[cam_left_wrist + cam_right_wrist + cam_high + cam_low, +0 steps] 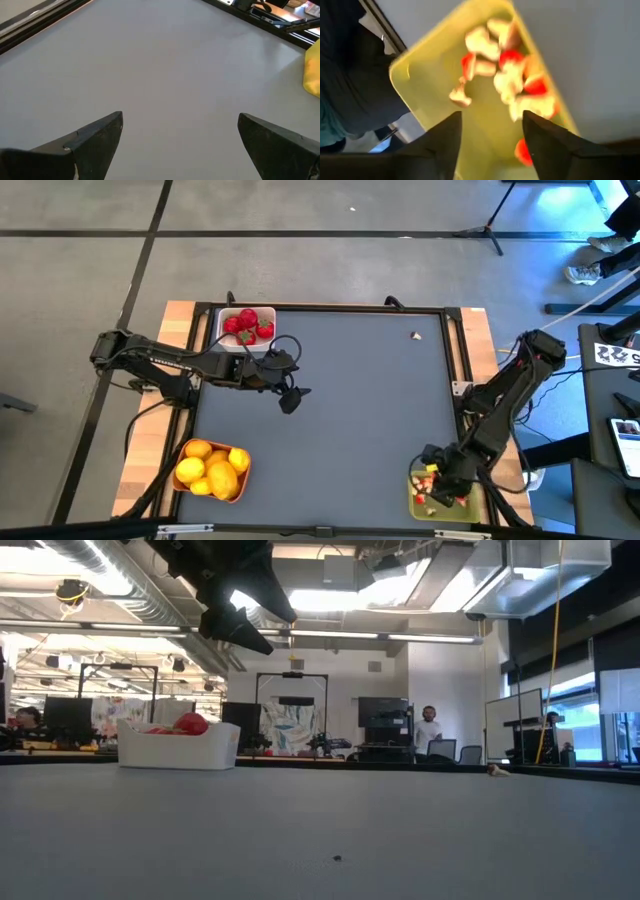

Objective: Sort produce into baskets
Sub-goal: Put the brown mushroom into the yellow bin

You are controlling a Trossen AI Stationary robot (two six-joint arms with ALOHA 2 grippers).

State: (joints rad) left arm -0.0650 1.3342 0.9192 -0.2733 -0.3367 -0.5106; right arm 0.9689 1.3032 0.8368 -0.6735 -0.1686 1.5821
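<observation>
Grey tabletop [350, 410] fills the frame's middle. At lower right, the right gripper [447, 480] hovers with fingers apart and nothing between them over the olive-green basket [418, 505], seemingly to drop pale and red bits [512, 80] there. The left gripper [290, 395], spread wide and empty, waits near the white basket [222, 325] of strawberries [248, 325] at upper left; lemons [212, 470] fill the orange basket [240, 485] at lower left. One stray piece [415, 335] lies at upper right.

right pincer [443, 483] above bin [418, 502] holding bits [510, 82].
</observation>
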